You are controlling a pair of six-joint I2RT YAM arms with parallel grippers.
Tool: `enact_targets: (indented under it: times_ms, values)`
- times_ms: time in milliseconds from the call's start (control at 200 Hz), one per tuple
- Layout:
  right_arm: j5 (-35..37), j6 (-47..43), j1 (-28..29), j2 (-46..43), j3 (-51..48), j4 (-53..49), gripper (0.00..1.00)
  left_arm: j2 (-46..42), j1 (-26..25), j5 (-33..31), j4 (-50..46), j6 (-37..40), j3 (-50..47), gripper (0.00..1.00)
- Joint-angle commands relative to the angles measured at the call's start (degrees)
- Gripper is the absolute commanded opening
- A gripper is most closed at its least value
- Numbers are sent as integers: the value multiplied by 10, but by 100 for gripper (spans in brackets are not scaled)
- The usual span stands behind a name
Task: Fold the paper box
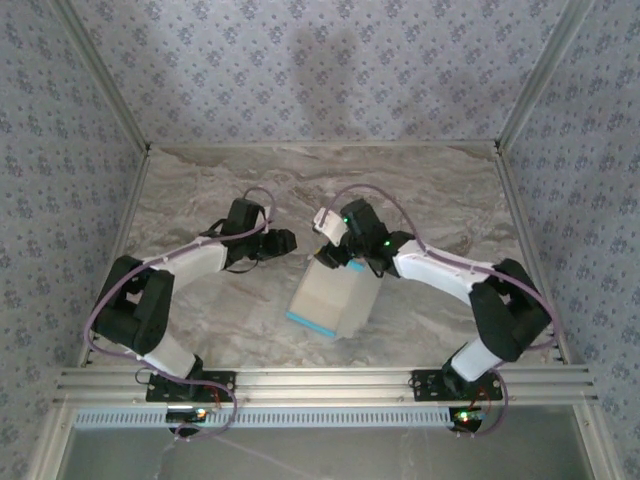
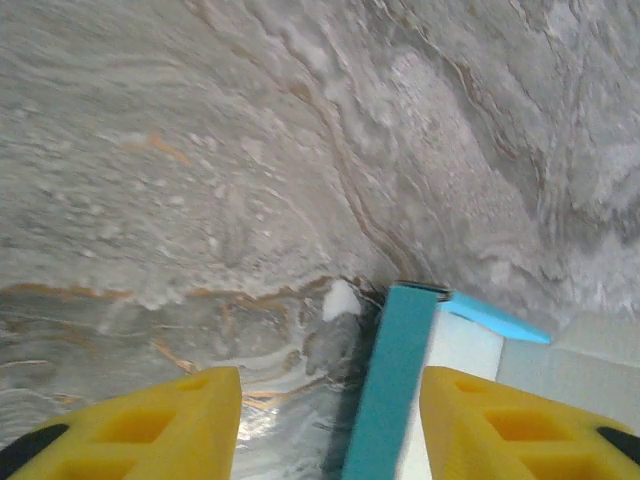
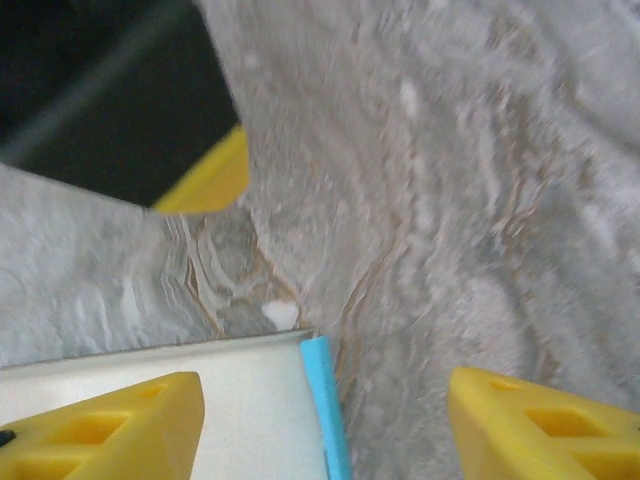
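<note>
The paper box (image 1: 330,298) lies mid-table, its pale beige side up and a blue edge (image 1: 311,324) along its near left side. My left gripper (image 1: 287,243) hovers just off the box's far left corner. In the left wrist view this gripper (image 2: 330,388) is open, and a blue flap (image 2: 392,385) stands upright between the fingers, close to the right finger (image 2: 510,425). My right gripper (image 1: 336,257) sits over the box's far end. It (image 3: 325,388) is open, above the beige panel (image 3: 250,400) and a blue edge strip (image 3: 327,420), gripping nothing.
The marble tabletop (image 1: 200,195) is walled by patterned panels on three sides. A metal rail (image 1: 320,382) runs along the near edge. A yellow finger (image 3: 210,175) of the left gripper shows in the right wrist view, close beyond the box's corner.
</note>
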Motion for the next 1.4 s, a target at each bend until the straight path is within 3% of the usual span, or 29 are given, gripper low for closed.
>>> enact_targets:
  times_ms: [0, 105, 205, 265, 335, 390, 460, 490, 530, 605, 665, 720, 750, 860, 924, 1034, 1149, 1394]
  values:
    - [-37, 10, -11, -43, 50, -81, 67, -35, -3, -31, -26, 47, 29, 52]
    - [-22, 28, -21, -90, 83, -112, 66, -86, -16, -121, -72, 109, 49, 52]
    - [-4, 63, -34, -138, 96, -132, 63, -147, -36, -195, -82, 149, 50, 60]
    - [30, 107, -44, -157, 107, -168, 59, -173, -28, -195, -89, 127, 51, 65]
    - [57, 192, -74, -166, 160, -242, 60, -206, -14, -171, -88, 107, 41, 62]
    - [-13, 244, -122, -171, 179, -290, 62, -238, -5, -158, -66, 91, 14, 58]
    - [-176, 320, -205, -196, 136, -249, 51, -275, 11, -130, -23, 79, -28, 71]
    - [-226, 363, -241, -213, 97, -211, 44, -281, 18, -119, -18, 76, -35, 81]
    - [-253, 426, -281, -235, 50, -162, 36, -281, 22, -114, -31, 79, -32, 92]
    - [-284, 500, -343, -270, -14, -102, 24, -276, 23, -96, -48, 78, -29, 96]
    - [-276, 504, -368, -297, -41, -107, 13, -271, 18, -91, -56, 66, -35, 99]
    - [-239, 484, -368, -316, -54, -143, 10, -260, 8, -96, -66, 55, -42, 99]
    - [-219, 481, -367, -326, -60, -170, 0, -255, 1, -100, -69, 47, -49, 99]
    - [-214, 486, -356, -341, -92, -206, 0, -231, -40, -120, -83, 28, -70, 99]
    - [-162, 493, -339, -344, -110, -243, 0, -218, -69, -139, -82, 19, -83, 99]
    - [-91, 539, -308, -342, -167, -247, 0, -185, -82, -130, -53, -12, -114, 86]
    - [-115, 573, -278, -276, -188, -235, 0, -153, -85, -72, -8, -25, -134, 70]
    - [-203, 606, -218, -72, -152, -130, 0, -109, -118, -35, -4, -19, -126, 68]
